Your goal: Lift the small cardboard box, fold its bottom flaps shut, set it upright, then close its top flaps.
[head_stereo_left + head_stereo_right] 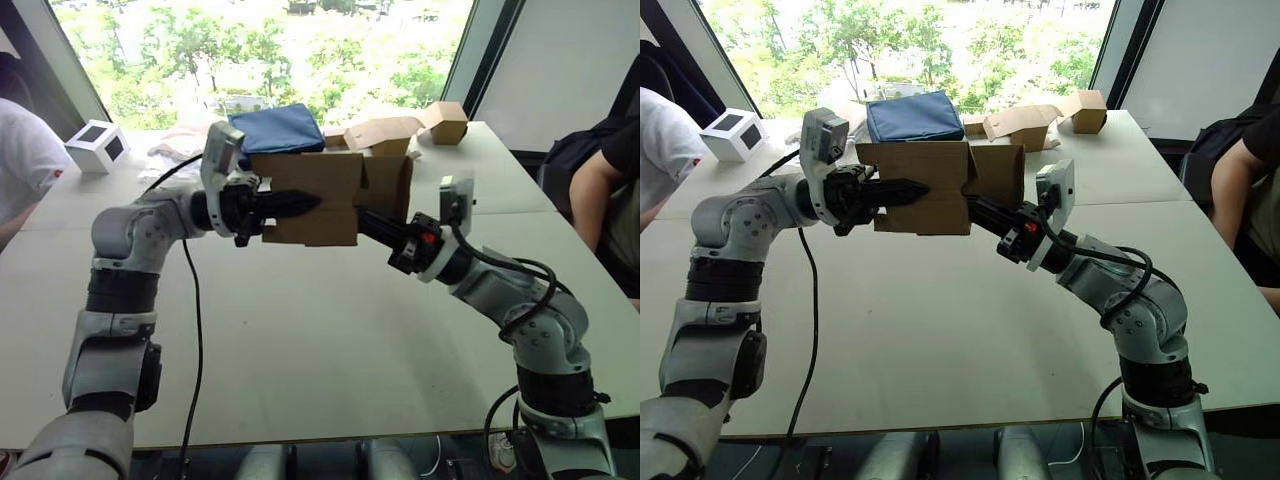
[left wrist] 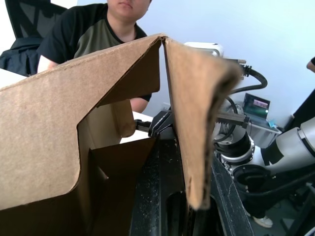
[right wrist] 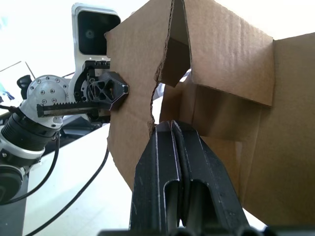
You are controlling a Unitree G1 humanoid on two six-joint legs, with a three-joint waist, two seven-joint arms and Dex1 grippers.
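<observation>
The small cardboard box (image 1: 322, 180) hangs in the air above the white table (image 1: 320, 330), between my two arms. My left gripper (image 1: 305, 204) lies across its front face. In the left wrist view a wall of the box (image 2: 197, 123) runs down between its two black fingers (image 2: 152, 196), so it is shut on that wall. My right gripper (image 1: 368, 222) reaches in from the right, shut, with its fingertips (image 3: 167, 129) against the box's open end. Loose flaps (image 3: 231, 49) stand partly open there. I cannot tell whether they are the bottom flaps or the top flaps.
Behind the box lie a blue bag (image 1: 280, 128), a brown carton (image 1: 385, 132) and another small brown box (image 1: 447, 120). A white cube (image 1: 98, 145) stands at the far left. People sit at the left (image 1: 20, 160) and right (image 1: 605, 180) table edges. A black cable (image 1: 190, 330) hangs from my left arm.
</observation>
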